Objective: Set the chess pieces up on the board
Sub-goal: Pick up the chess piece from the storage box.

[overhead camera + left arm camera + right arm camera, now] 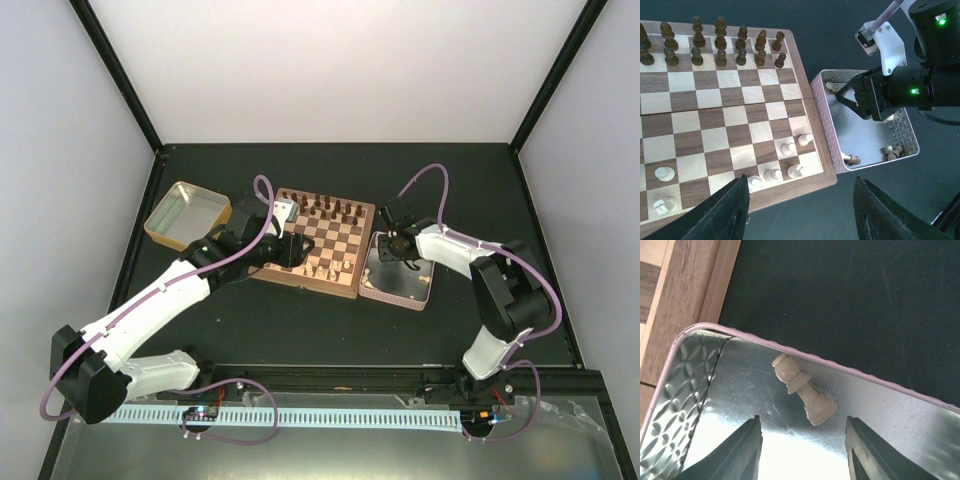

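The left gripper hung open over the checkered wooden board, where turned tan chess pieces clustered toward five o'clock. At the board's three o'clock, over an embossed, pink-rimmed tin on the matte black table, the right gripper stood with jaws apart, holding nothing. A pawn lay loose just ahead of it in the tin.

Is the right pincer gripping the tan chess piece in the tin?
No: the tan chess piece lies on its side on the floor of the tin, and the right pincer stands open with neither finger touching it.
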You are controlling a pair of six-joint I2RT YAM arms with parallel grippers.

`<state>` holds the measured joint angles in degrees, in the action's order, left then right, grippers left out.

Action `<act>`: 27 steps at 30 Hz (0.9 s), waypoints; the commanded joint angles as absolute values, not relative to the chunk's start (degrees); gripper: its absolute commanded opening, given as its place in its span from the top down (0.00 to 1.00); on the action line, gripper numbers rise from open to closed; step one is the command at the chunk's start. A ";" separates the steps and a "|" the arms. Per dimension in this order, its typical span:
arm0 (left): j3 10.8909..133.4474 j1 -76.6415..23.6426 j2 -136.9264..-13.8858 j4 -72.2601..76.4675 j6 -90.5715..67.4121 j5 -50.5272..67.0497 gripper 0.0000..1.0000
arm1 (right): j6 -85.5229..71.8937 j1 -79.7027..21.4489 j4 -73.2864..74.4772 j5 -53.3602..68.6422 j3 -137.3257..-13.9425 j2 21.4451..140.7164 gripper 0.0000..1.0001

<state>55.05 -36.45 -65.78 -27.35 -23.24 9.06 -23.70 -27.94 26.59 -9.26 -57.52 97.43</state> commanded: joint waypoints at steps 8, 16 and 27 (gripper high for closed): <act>56.47 -36.21 -66.08 -26.58 -23.13 9.71 0.41 | -18.81 -28.12 25.31 -8.84 -59.91 102.24 0.55; 56.54 -36.21 -66.19 -26.48 -23.22 9.89 0.41 | -17.74 -28.07 23.88 -7.82 -59.18 103.31 0.67; 56.52 -36.20 -66.05 -26.13 -23.86 10.36 0.41 | -18.01 -28.12 22.67 -5.88 -57.19 102.43 0.89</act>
